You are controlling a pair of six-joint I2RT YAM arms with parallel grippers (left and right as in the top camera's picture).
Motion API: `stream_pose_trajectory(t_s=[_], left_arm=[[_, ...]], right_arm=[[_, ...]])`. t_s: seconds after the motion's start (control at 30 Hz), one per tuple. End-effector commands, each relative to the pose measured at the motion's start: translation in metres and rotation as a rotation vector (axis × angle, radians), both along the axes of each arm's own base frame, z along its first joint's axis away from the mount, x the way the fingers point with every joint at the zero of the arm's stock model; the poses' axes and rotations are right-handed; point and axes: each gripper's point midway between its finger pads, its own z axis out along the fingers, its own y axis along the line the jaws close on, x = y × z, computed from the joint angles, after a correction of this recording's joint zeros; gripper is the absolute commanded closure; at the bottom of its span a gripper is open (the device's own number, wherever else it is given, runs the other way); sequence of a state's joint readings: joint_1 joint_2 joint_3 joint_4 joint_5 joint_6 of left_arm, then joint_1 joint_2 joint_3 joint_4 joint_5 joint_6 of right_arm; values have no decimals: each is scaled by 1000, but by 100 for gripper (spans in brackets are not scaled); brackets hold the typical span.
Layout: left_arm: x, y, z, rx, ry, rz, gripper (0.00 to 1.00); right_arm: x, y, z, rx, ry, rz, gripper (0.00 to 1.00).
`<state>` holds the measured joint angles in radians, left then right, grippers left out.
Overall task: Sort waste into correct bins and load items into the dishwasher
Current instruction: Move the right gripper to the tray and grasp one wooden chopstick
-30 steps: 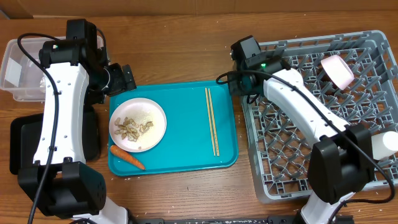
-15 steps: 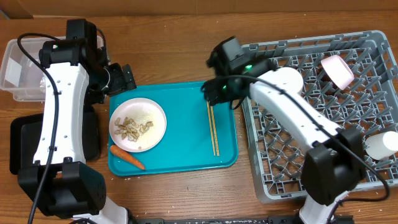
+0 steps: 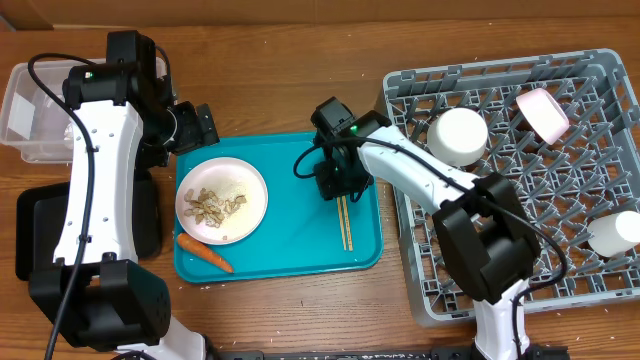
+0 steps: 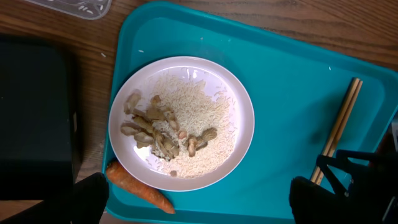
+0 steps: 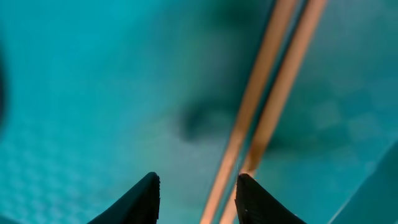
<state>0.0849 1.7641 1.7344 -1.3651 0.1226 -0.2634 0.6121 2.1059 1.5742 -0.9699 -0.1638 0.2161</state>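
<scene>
**Right pincer astride the chopsticks, left pincer spread beside the plate**

Furthest left on the table are the clear tub and, nearer the front edge, the black tray. My left pincer hangs just past them, over the back left corner of the teal tray. Its jaws are spread wide and hold nothing. Under it lies the plate, on the left half of the teal tray, carrying rice and nut shells. The carrot lies just beside the plate's front edge.

On the right half of the same tray the two chopsticks lie side by side, running front to back. My right pincer is low over their middle, its jaws partly apart. Both sticks run through the gap between my fingertips, closer to one side than the other. I cannot tell whether that tip touches them.

To the right stands the grey rack. One bowl sits upside down in it, a second bowl sits tilted near the back, and the cup is at the right edge.
</scene>
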Motion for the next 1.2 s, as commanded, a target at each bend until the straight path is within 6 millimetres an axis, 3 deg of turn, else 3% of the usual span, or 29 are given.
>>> stream_pose_trajectory(t_s=[0.0,0.23,0.7,1.17], left_arm=[[-3,-3,5,-4,-9,15,5],[-3,-3,5,-4,-10,15,5],[-3,-3,5,-4,-8,15,5],[-3,-3,5,-4,-8,15,5]], right_arm=[[4,-8,-3,-46,-23,-30,57],[-4,1,-2,-2,19,-17,58],[-12,3,-18,-2,76,-13,57],[-14,4,-20,-10,83,-34,57]])
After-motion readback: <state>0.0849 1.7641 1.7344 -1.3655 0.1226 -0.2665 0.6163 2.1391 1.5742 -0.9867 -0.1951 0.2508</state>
